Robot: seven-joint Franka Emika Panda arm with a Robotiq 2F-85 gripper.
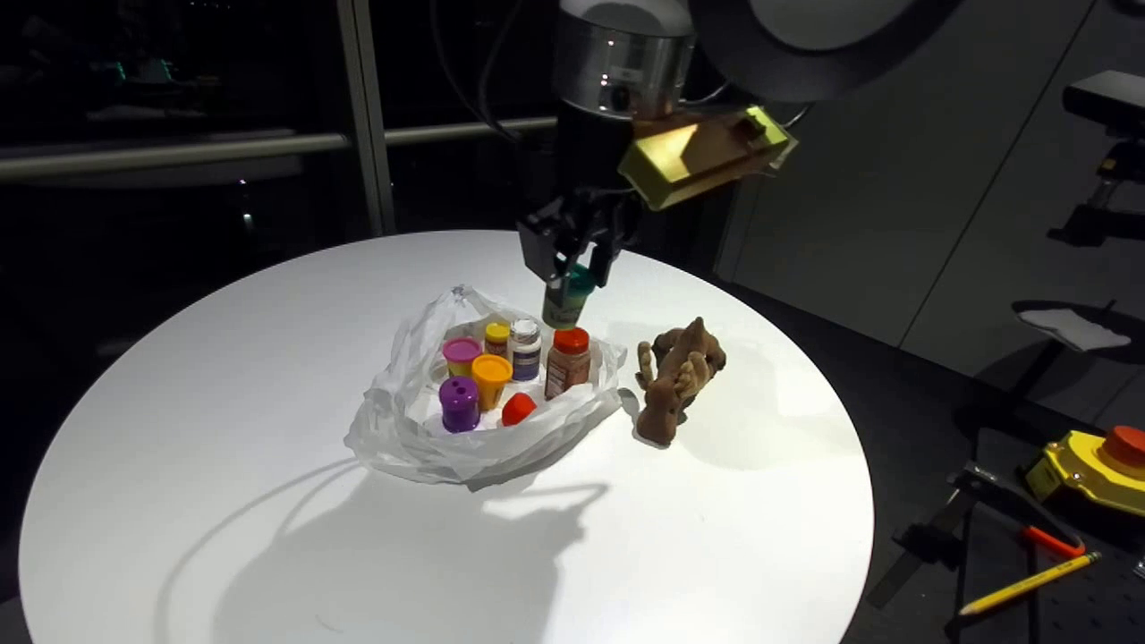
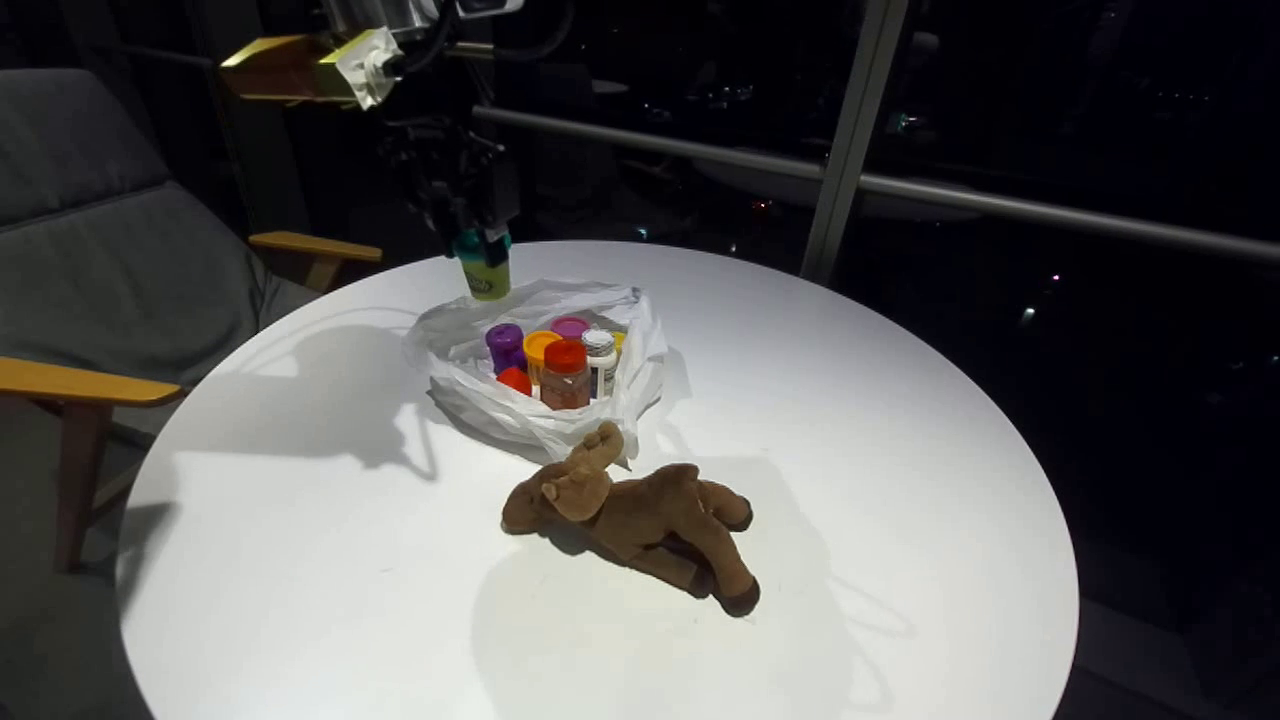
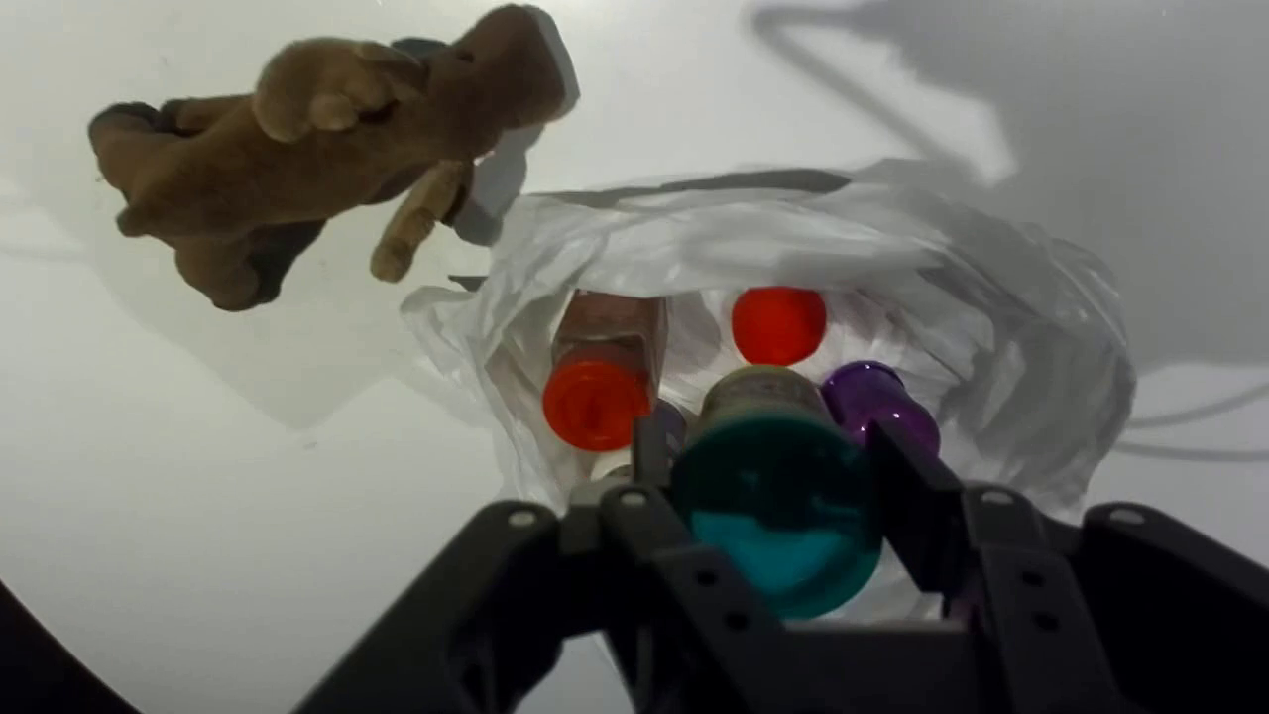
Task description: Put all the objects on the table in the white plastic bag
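Note:
My gripper (image 1: 580,268) is shut on a tub with a teal lid (image 3: 778,535) and a yellow-green body (image 2: 488,280). It holds the tub above the open white plastic bag (image 1: 389,438), hiding some of its contents in the wrist view. Inside the bag stand a purple container (image 1: 460,407), an orange tub (image 1: 491,382), a pink-lidded tub (image 1: 462,351), a yellow-lidded bottle (image 1: 497,336), a white bottle (image 1: 526,347) and a red-lidded jar (image 1: 567,362). A small red object (image 3: 779,325) lies there too. A brown plush moose (image 2: 650,510) lies on the table outside the bag.
The round white table (image 1: 206,376) carries the bag and the moose. A grey chair (image 2: 80,240) with wooden arms stands beside the table. A side stand holds a yellow box with a red button (image 1: 1087,470) and a yellow pencil (image 1: 1029,584).

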